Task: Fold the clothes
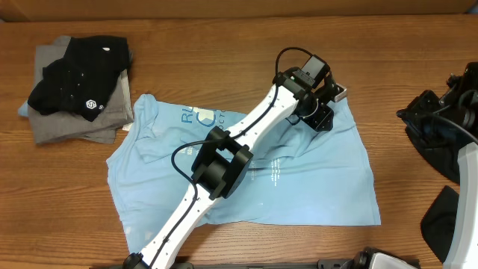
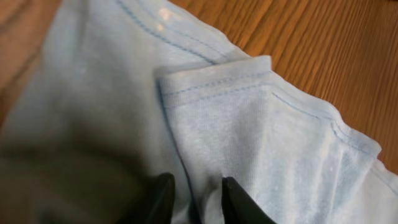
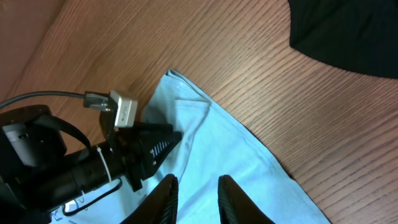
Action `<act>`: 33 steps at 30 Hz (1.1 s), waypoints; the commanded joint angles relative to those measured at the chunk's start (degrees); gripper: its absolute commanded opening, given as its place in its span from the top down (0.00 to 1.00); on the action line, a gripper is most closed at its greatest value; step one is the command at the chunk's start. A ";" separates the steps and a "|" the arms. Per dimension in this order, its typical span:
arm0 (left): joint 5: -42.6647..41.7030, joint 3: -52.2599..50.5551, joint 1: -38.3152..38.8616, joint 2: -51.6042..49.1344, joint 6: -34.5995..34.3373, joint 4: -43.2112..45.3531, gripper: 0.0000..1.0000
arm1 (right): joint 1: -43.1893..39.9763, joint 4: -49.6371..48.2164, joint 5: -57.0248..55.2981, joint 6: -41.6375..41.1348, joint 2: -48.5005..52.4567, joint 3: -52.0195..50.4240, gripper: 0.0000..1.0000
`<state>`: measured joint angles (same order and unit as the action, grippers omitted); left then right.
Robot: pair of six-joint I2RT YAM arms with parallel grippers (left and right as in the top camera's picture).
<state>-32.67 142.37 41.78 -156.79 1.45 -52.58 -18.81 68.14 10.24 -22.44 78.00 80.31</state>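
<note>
A wooden table [image 1: 224,45] with warm brown, streaky grain fills the view. Beyond the table's far edge runs a paler tan strip [image 1: 224,6].

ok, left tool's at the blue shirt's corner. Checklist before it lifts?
1. Cloth between the left tool fingers: ok, a ridge of the T-shirt sits there.
2. Grip fully closed: not yet.
3. Only one layer pinched: cannot tell, the hem is folded over close by.
4. Right tool empty and off the cloth: ok.
5. T-shirt lying flat: not ok, rumpled across the middle.
6. Folded pile apart from the T-shirt: cannot tell, it lies right by the sleeve.
</note>
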 commanded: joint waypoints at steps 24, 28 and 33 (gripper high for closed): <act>-6.29 8.48 5.09 -1.66 2.54 -8.28 0.96 | -0.24 -0.04 -0.39 0.33 -0.63 1.14 0.75; -4.13 8.48 7.52 -1.66 4.44 -12.41 0.96 | -0.24 -0.04 -0.39 0.33 -0.63 1.14 0.75; -1.40 8.50 9.75 -1.66 4.81 -14.75 0.96 | -0.24 -0.07 -0.37 0.33 -0.63 1.14 0.75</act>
<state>-35.70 149.62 50.78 -157.64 4.49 -66.96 -18.81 68.20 10.24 -22.44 78.00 80.31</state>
